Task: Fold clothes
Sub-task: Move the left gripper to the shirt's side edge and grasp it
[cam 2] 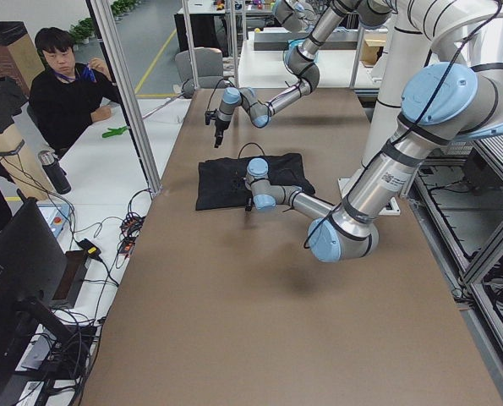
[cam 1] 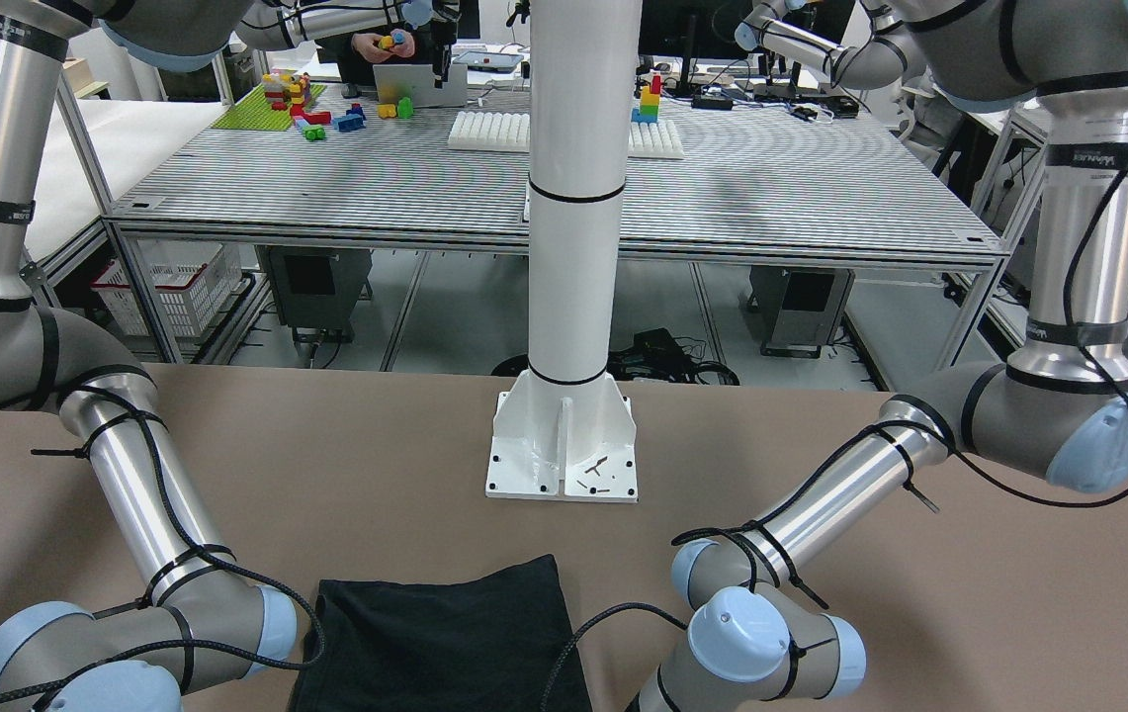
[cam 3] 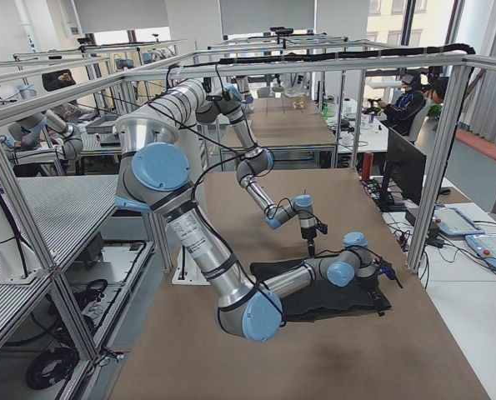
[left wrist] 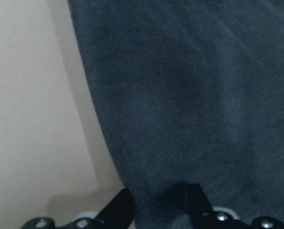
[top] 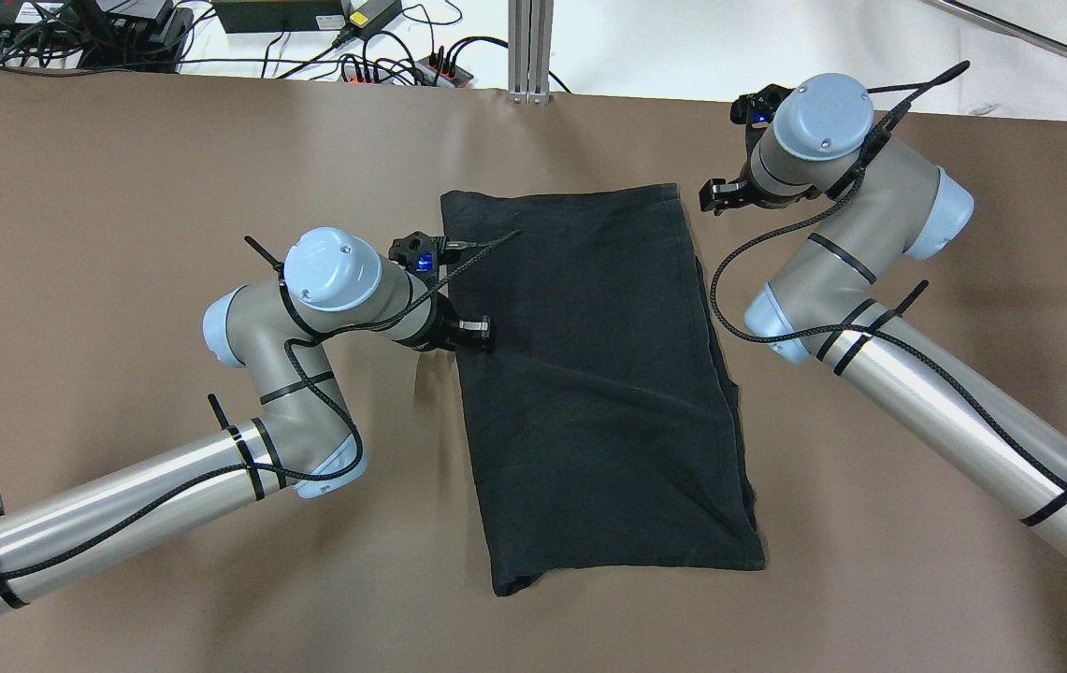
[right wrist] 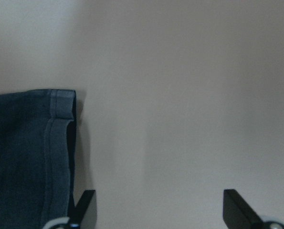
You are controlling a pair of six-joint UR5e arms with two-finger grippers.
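Note:
The black garment (top: 598, 374) lies folded into a long rectangle in the middle of the brown table; it also shows in the front view (cam 1: 445, 643). My left gripper (top: 477, 334) is down on the middle of its left edge. In the left wrist view its fingers (left wrist: 196, 207) stand apart with the fabric (left wrist: 189, 95) between them. My right gripper (top: 715, 196) is just right of the garment's far right corner. In the right wrist view it (right wrist: 158, 205) is wide open and empty over bare table, with the hemmed corner (right wrist: 60, 102) to its left.
The white pillar (cam 1: 573, 198) and its base plate (cam 1: 564, 465) stand at the robot's side of the table (top: 122, 187). Cables and power strips (top: 383, 65) lie beyond the far edge. An operator (cam 2: 65, 93) sits beyond the table's far side.

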